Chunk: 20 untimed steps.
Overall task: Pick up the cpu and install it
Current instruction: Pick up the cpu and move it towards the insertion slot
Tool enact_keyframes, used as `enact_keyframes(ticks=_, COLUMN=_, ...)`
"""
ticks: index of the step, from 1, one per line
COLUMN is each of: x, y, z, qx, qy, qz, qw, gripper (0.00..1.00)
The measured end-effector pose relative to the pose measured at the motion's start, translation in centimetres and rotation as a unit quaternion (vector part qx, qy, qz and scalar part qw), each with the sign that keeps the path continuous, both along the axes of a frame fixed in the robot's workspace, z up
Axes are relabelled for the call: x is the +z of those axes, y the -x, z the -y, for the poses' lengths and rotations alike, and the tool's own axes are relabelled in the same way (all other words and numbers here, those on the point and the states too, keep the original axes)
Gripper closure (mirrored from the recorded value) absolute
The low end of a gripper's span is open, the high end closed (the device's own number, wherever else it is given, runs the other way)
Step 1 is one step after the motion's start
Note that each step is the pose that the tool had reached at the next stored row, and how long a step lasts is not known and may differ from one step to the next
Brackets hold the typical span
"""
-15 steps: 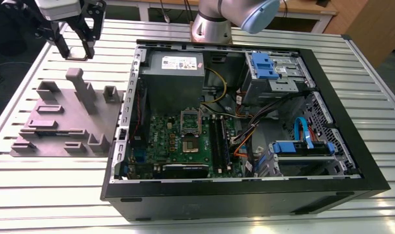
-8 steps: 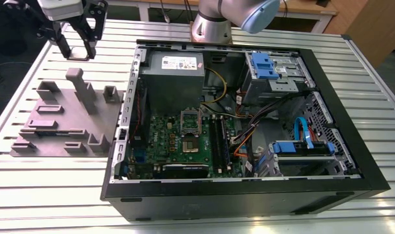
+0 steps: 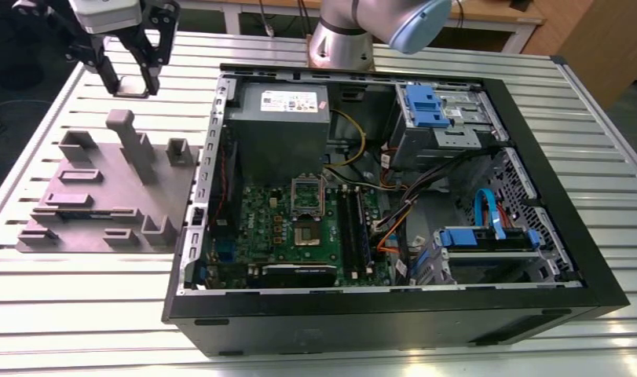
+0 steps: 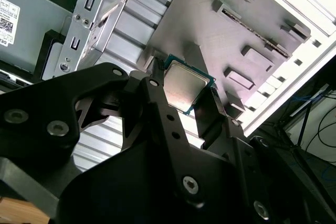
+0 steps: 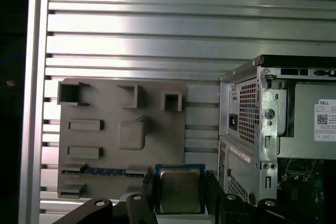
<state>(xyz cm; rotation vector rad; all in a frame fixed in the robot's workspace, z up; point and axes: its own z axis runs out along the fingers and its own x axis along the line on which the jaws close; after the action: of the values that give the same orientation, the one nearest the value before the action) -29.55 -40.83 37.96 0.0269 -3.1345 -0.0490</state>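
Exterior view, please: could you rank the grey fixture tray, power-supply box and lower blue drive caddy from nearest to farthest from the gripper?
1. Grey fixture tray, outside the case, on the gripper's side.
2. Power-supply box, inside the case, toward the exterior view's right.
3. Lower blue drive caddy, farthest toward the exterior view's right.

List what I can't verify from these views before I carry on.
- Underside of the cpu: faces away from the camera in both wrist views.
- Its clamped edges: covered by the gripper in both wrist views.
- Pins of the socket: too small to make out in the exterior view.
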Motion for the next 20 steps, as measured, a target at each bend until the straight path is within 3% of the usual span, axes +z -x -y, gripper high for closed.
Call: enact_keyframes(ticks=20, x=-0.01, y=-0.8, z=0.0, qx=0.0, qy=0.0, qz=0.0, qw=1.0, gripper=0.53)
